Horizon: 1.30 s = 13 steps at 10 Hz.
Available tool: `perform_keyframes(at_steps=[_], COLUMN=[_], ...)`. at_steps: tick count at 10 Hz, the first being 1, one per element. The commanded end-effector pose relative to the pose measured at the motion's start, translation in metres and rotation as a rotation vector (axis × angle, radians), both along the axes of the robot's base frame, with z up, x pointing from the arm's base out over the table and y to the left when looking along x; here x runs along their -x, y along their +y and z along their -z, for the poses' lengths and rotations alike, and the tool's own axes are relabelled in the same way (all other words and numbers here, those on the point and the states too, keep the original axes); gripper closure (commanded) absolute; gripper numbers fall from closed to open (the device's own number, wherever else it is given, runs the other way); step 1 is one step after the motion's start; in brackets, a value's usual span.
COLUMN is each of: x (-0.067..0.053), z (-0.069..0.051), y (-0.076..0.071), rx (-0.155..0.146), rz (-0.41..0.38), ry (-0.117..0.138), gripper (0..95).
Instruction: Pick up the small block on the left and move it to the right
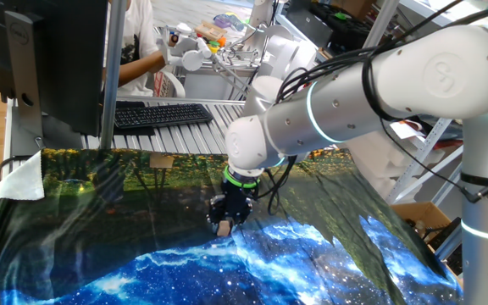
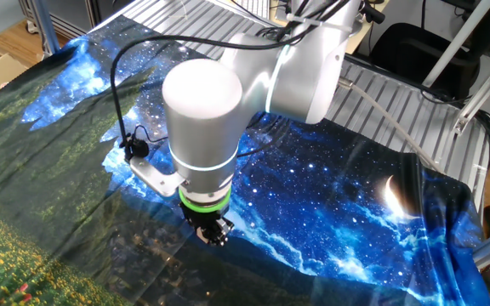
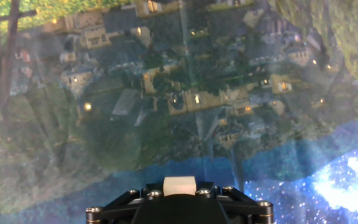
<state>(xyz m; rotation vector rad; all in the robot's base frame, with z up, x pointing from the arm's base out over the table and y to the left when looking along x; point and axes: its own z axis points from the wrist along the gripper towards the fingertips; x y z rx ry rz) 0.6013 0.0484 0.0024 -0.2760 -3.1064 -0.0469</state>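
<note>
The small block [image 3: 179, 185] is a tiny pale tan cube, gripped between the black jaws at the bottom edge of the hand view. My gripper [image 1: 224, 224] is shut on it and hangs just above the printed cloth; the block [image 1: 224, 227] shows as a tan spot at the fingertips. In the other fixed view the gripper [image 2: 213, 233] points down below the white wrist, and the block shows as a tan patch beside the fingers. The cloth under the hand shows a dark village print.
The cloth [image 1: 100, 220] covers the table, green forest print at one end, blue starry print at the other. A keyboard [image 1: 161, 113] and a monitor [image 1: 49, 59] stand behind the table. A flat tan piece [image 1: 161, 161] lies near the cloth's back edge.
</note>
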Motion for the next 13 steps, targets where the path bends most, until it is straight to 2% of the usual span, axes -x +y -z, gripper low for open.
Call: perform_keyframes(at_steps=[1,7,10,11,13], x=[-0.001,0.000,0.005,0.009,0.011], z=[0.000,-0.003,-0.020,-0.031,-0.045], y=[0.000,-0.001,-0.004,-0.007,-0.011], rx=[-0.001,-0.009,-0.019,-0.027,-0.045], rz=[0.004,0.012,0.014,0.016,0.021], ry=[-0.004,-0.008,-0.006,-0.007,-0.003], gripper=[57.0,57.0,57.0,57.0,57.0])
